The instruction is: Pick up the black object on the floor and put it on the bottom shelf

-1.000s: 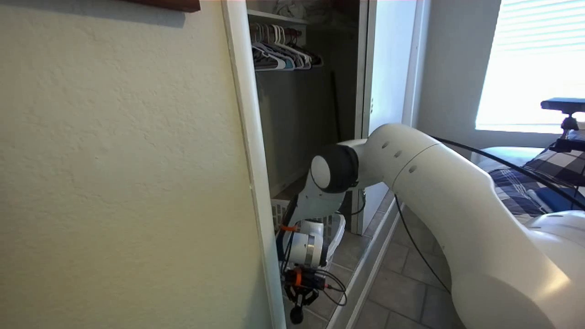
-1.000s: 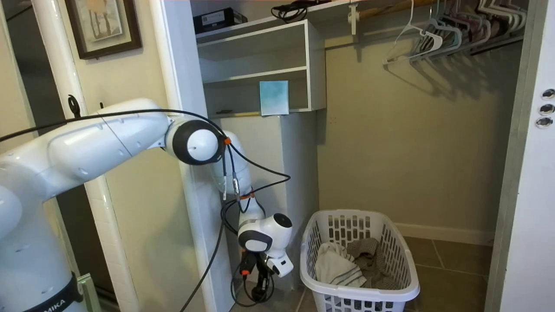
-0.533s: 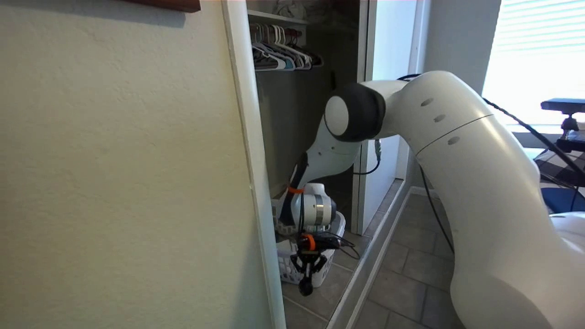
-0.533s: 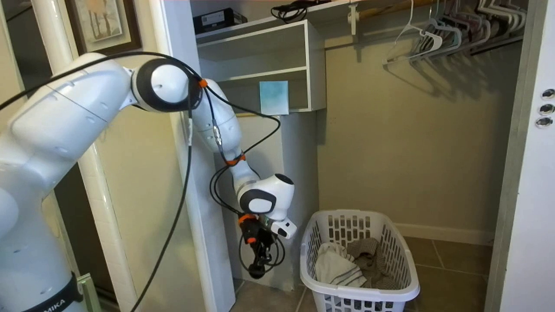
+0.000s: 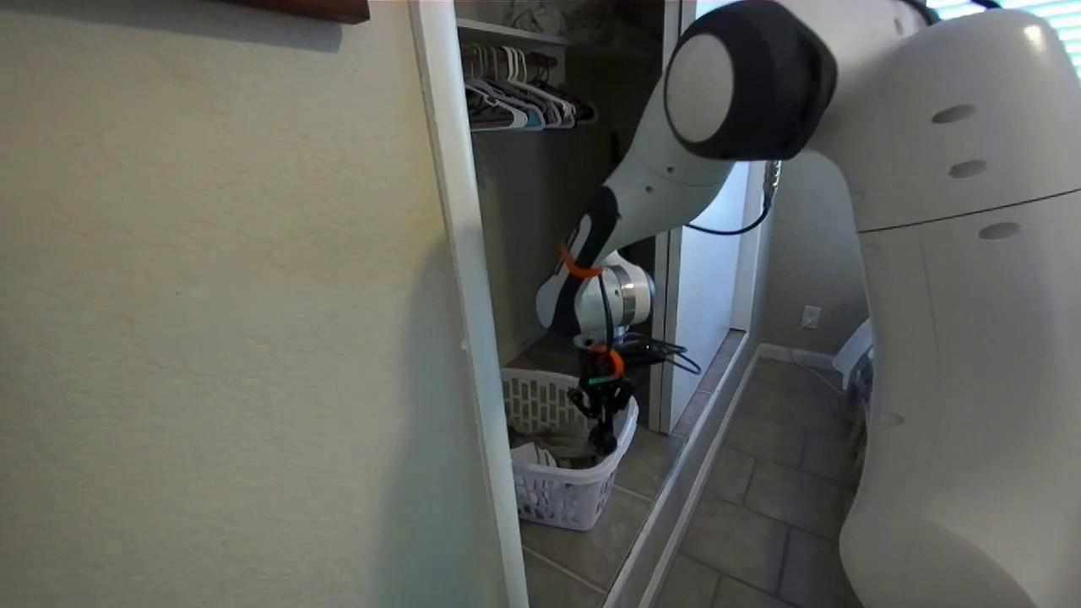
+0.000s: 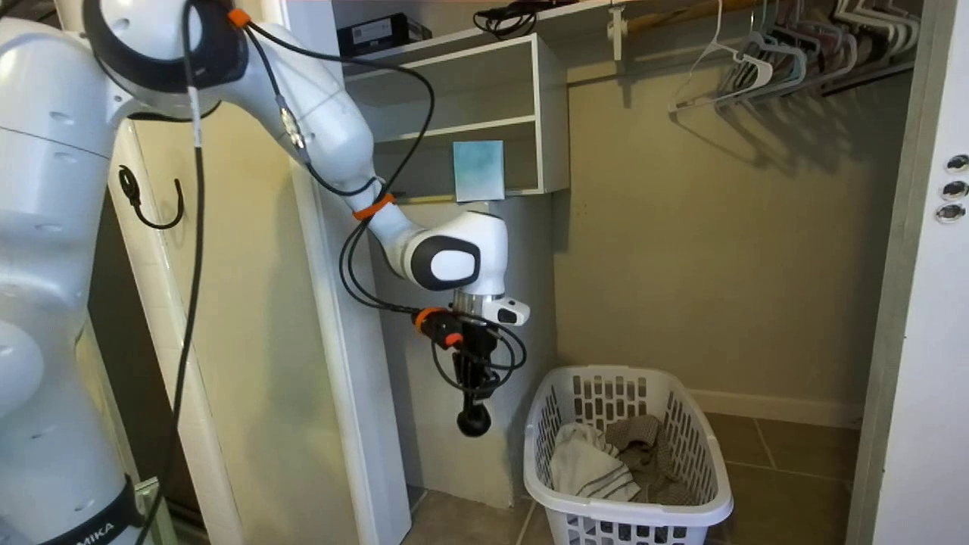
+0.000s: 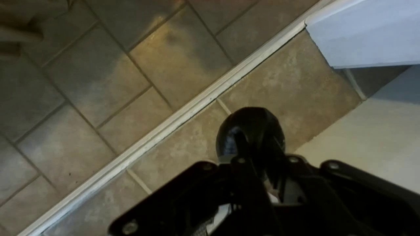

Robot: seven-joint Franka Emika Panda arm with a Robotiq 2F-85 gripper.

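Observation:
The black object (image 6: 474, 420) has a rounded lower end and hangs in the air below my gripper (image 6: 475, 384). Both also show in an exterior view, the object (image 5: 602, 441) under the gripper (image 5: 602, 409), overlapping the basket there. In the wrist view the black object (image 7: 251, 127) is held between the shut fingers (image 7: 259, 149), its far end sticking out over the floor tiles; its upper part is hidden by them. The bottom shelf (image 6: 521, 191) of the white wall unit shows in an exterior view, above and behind the gripper, its left part hidden by the arm.
A teal square panel (image 6: 478, 171) stands at the front of the bottom shelf. A white lattice basket (image 6: 643, 515) with cloths stands right of the gripper. A door frame (image 6: 341, 341) is left of it. Hangers (image 6: 787, 60) and a black box (image 6: 378, 35) are higher up.
The arm has risen and drawn back, and my gripper has lifted the black object well off the floor. The wrist now hangs more upright. The hold looks unchanged.

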